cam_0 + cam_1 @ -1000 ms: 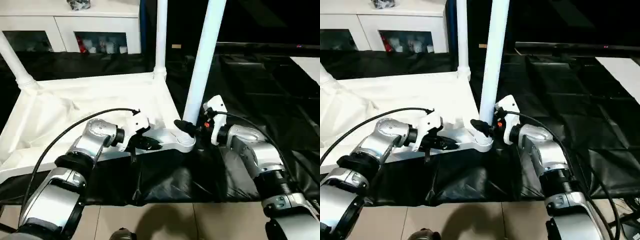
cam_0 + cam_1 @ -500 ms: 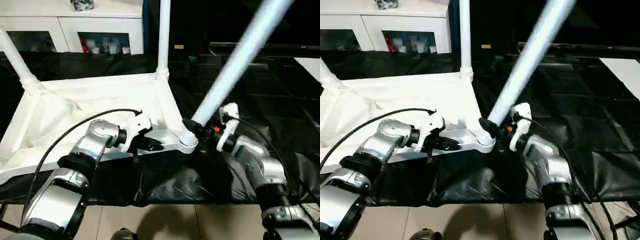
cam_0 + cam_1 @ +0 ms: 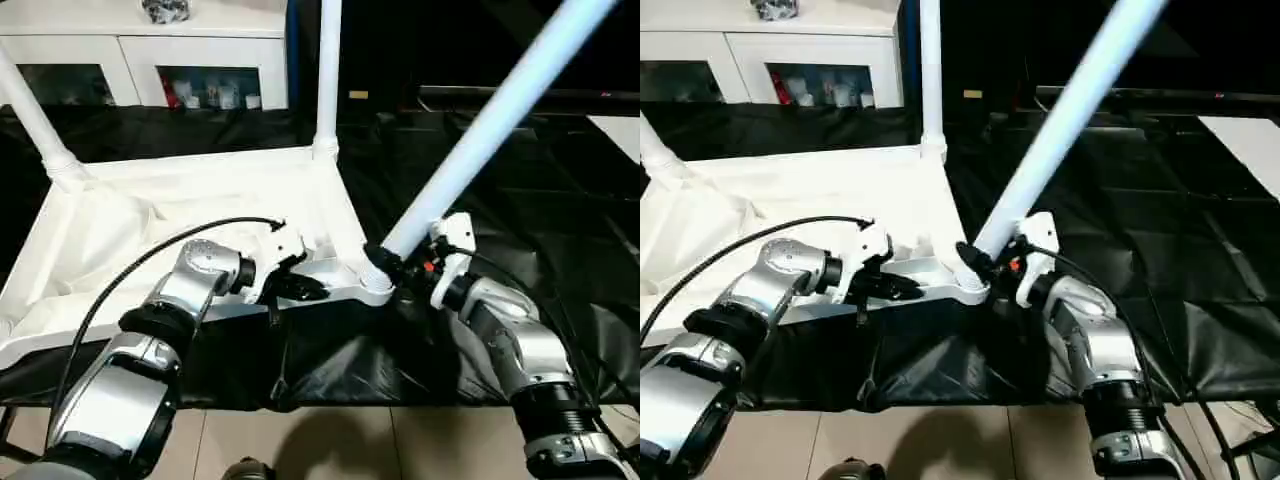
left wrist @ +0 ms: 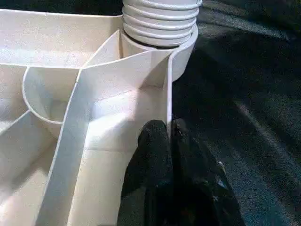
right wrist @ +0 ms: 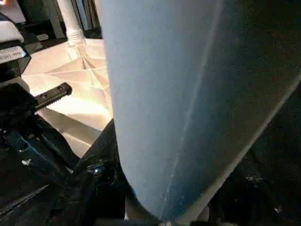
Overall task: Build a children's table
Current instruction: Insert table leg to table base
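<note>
The children's table top (image 3: 200,200) lies upside down on a black cloth, its ribbed underside facing up. Two white legs stand in its far corner sockets, one at the left (image 3: 35,120) and one at the right (image 3: 327,70). A third leg (image 3: 480,130) has its ribbed end (image 4: 160,19) in the near right socket (image 3: 372,290) and leans far to the right. My right gripper (image 3: 385,265) is shut on this leg (image 5: 178,94) just above the socket. My left gripper (image 4: 169,129) is shut on the top's front rim wall, just left of that socket.
A white glass-door cabinet (image 3: 150,60) stands behind the table. The black cloth (image 3: 520,200) spreads wide to the right. Tiled floor (image 3: 330,440) shows below the cloth's near edge. A black cable (image 3: 150,260) loops over my left forearm.
The leg in my right gripper has swung from nearly upright to leaning far right, and my right wrist has shifted right with it. My left gripper has kept its hold.
</note>
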Controlling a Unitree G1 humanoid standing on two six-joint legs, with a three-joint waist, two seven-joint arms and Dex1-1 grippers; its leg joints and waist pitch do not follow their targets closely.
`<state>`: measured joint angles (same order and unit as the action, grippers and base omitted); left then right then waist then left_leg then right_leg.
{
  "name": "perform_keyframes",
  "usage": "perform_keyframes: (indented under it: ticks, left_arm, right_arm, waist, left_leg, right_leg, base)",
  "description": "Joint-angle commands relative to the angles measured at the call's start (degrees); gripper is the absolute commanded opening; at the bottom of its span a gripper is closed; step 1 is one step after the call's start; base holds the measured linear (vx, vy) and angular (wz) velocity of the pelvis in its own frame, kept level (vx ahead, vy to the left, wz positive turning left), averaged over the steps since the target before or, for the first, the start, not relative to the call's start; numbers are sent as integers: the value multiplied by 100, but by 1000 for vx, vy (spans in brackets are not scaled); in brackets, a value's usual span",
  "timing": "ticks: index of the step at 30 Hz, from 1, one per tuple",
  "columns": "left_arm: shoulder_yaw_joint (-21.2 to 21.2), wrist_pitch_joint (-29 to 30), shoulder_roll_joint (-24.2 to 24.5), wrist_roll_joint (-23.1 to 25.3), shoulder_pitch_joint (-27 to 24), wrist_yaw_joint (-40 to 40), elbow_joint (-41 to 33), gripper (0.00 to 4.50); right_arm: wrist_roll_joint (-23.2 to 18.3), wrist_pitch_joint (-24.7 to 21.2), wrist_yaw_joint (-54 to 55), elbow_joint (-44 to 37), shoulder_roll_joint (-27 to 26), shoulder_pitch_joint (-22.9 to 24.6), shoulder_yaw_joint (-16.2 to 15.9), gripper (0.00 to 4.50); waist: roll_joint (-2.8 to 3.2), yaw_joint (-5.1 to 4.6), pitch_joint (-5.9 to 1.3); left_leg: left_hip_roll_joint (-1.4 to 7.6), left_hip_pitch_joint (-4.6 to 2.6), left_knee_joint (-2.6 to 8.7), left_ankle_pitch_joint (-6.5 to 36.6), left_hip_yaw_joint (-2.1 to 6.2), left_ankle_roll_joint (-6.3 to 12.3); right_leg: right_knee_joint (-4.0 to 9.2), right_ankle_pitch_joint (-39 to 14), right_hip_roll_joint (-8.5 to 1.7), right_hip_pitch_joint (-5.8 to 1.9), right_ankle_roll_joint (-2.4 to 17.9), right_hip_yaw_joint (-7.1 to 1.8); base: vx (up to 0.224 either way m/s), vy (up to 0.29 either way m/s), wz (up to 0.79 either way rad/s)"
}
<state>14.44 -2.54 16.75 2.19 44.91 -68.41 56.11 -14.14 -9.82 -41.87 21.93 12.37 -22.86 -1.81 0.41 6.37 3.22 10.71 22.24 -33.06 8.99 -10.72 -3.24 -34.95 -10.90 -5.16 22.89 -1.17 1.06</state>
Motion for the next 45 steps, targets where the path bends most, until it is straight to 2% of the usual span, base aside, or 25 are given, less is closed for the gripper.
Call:
perform_keyframes:
  ticks: [1, 4, 5, 6, 10, 21, 23, 24, 25, 26, 29, 30, 31, 33, 36, 38, 39, 41, 42, 43, 44, 45]
  left_arm:
    - [-109, -17, 53, 87, 124, 298, 63, 0]
    - [-81, -43, 86, 108, 117, 270, 63, 0]
    - [-68, -51, 104, 117, 118, 244, 69, 0]
    - [-42, -78, 130, 141, 126, 210, 85, 0]
    - [-5, -143, 161, 177, 149, 158, 127, 0]
    - [-3, -640, 240, 58, 291, -598, 222, 0]
    - [-22, -732, 267, -33, 312, -969, 211, 0]
    - [-19, -771, 282, -61, 319, -1133, 209, 0]
    - [68, -828, 348, -47, 354, -1542, 216, 0]
    - [68, -828, 348, -47, 354, -1542, 216, 0]
    - [109, -884, 376, -14, 388, -1707, 266, 0]
    - [120, -894, 382, 0, 399, -1732, 282, 0]
    - [119, -907, 381, 43, 461, -1724, 372, 0]
    - [99, -910, 366, 57, 499, -1702, 427, 0]
    - [64, -879, 337, 78, 530, -1572, 474, 0]
    - [7, -773, 274, 102, 560, -1279, 505, 0]
    - [-21, -727, 231, 125, 578, -1054, 523, 0]
    - [-39, -652, 186, 160, 608, -807, 557, 0]
    - [-50, -527, 121, 207, 656, -493, 597, 0]
    - [-61, -444, 75, 245, 692, -282, 632, 0]
    - [-125, -269, -40, 217, 738, -18, 627, 0]
    - [-182, -85, -152, 186, 779, 185, 606, 0]
  right_arm:
    - [283, -232, -119, 218, 69, 99, -371, 188]
    - [406, -346, -295, 251, 157, 0, -555, 188]
    - [457, -373, -401, 300, 200, -42, -638, 188]
    - [521, -395, -588, 387, 264, -94, -765, 188]
    - [577, -365, -914, 537, 353, -151, -944, 188]
    - [599, -33, -1760, 1058, 463, -346, -1167, 188]
    - [596, 21, -2067, 1113, 499, -358, -1225, 188]
    - [593, 37, -2209, 1117, 522, -357, -1259, 188]
    - [651, 149, -2583, 1075, 611, -342, -1428, 188]
    - [651, 149, -2583, 1075, 611, -342, -1428, 188]
    - [687, 225, -2783, 1057, 647, -333, -1510, 188]
    - [694, 243, -2842, 1043, 658, -326, -1537, 188]
    - [731, 292, -3029, 988, 676, -303, -1627, 188]
    - [725, 301, -3114, 960, 678, -299, -1656, 188]
    - [726, 318, -3063, 1004, 640, -337, -1638, 188]
    - [775, 301, -2656, 1210, 504, -462, -1472, 188]
    - [821, 316, -2260, 1372, 396, -561, -1330, 188]
    - [865, 339, -1858, 1540, 293, -663, -1187, 188]
    - [893, 336, -1413, 1697, 198, -762, -1048, 188]
    - [913, 331, -1125, 1799, 136, -826, -953, 188]
    - [894, 288, -733, 1922, 27, -904, -806, 188]
    - [867, 236, -425, 2012, -67, -961, -687, 188]
  waist:
    - [-37, -29, -313]
    - [-44, -41, -310]
    - [-67, -46, -307]
    - [-45, -37, -308]
    - [-57, -30, -311]
    - [-17, 9, -361]
    - [6, 19, -376]
    - [-3, 15, -381]
    - [31, 23, -386]
    - [13, 15, -388]
    - [18, 23, -392]
    - [16, 25, -386]
    - [59, 25, -387]
    - [35, 32, -374]
    - [42, 44, -371]
    - [19, 37, -364]
    - [34, 29, -352]
    - [23, -5, -329]
    - [-26, -17, -320]
    - [3, -33, -307]
    - [-34, -57, -302]
    - [-41, -74, -310]
  left_leg:
    - [222, -184, 496, 2516, 144, -201]
    - [220, -175, 502, 2539, 147, -203]
    - [219, -167, 501, 2531, 142, -193]
    - [219, -181, 494, 2532, 139, -196]
    - [224, -193, 492, 2550, 138, -190]
    - [241, -165, 479, 2208, 94, -120]
    - [251, -157, 473, 2071, 82, -93]
    - [251, -151, 470, 2035, 76, -73]
    - [257, -159, 465, 1978, 73, -73]
    - [251, -157, 459, 1965, 63, -47]
    - [258, -165, 453, 1907, 52, -16]
    - [257, -170, 453, 1941, 47, -15]
    - [258, -183, 456, 2009, 43, -45]
    - [261, -186, 462, 2069, 42, -57]
    - [270, -203, 472, 2189, 46, -106]
    - [273, -205, 479, 2243, 47, -127]
    - [274, -209, 488, 2306, 55, -175]
    - [255, -221, 502, 2547, 83, -261]
    - [254, -226, 502, 2586, 93, -269]
    - [257, -239, 508, 2673, 112, -319]
    - [251, -244, 509, 2733, 119, -331]
    - [243, -246, 513, 2750, 142, -380]
  right_leg:
    - [612, -2873, -340, -62, 813, -134]
    - [607, -2863, -335, -70, 806, -133]
    - [608, -2859, -330, -69, 802, -132]
    - [613, -2888, -335, -55, 793, -137]
    - [619, -2876, -339, -55, 804, -143]
    - [500, -1727, -305, -144, 1204, -125]
    - [460, -1417, -293, -159, 1305, -110]
    - [446, -1258, -286, -175, 1368, -103]
    - [420, -1064, -281, -175, 1440, -101]
    - [415, -945, -271, -192, 1488, -93]
    - [394, -781, -278, -196, 1569, -89]
    - [397, -810, -277, -196, 1585, -90]
    - [409, -838, -275, -188, 1589, -93]
    - [411, -913, -280, -195, 1594, -96]
    - [429, -1174, -297, -182, 1564, -100]
    - [440, -1305, -302, -174, 1541, -104]
    - [445, -1462, -315, -157, 1525, -106]
    - [501, -2073, -336, -145, 1365, -101]
    - [540, -2398, -351, -128, 1235, -108]
    - [559, -2673, -363, -92, 1149, -114]
    - [574, -2837, -359, -85, 1094, -105]
    - [583, -3032, -368, -83, 1006, -96]
  base:
    - [0, 0, 0]
    - [0, 0, 0]
    - [0, 0, 0]
    - [0, 0, 0]
    - [0, 0, 0]
    - [0, 0, 0]
    - [0, 0, 0]
    - [0, 0, 0]
    - [0, 0, 0]
    - [0, 0, 0]
    - [0, 0, 0]
    - [0, 0, 0]
    - [0, 0, 0]
    - [0, 0, 0]
    - [0, 0, 0]
    - [0, 0, 0]
    - [0, 0, 0]
    - [0, 0, 0]
    - [0, 0, 0]
    - [0, 0, 0]
    - [0, 0, 0]
    - [0, 0, 0]
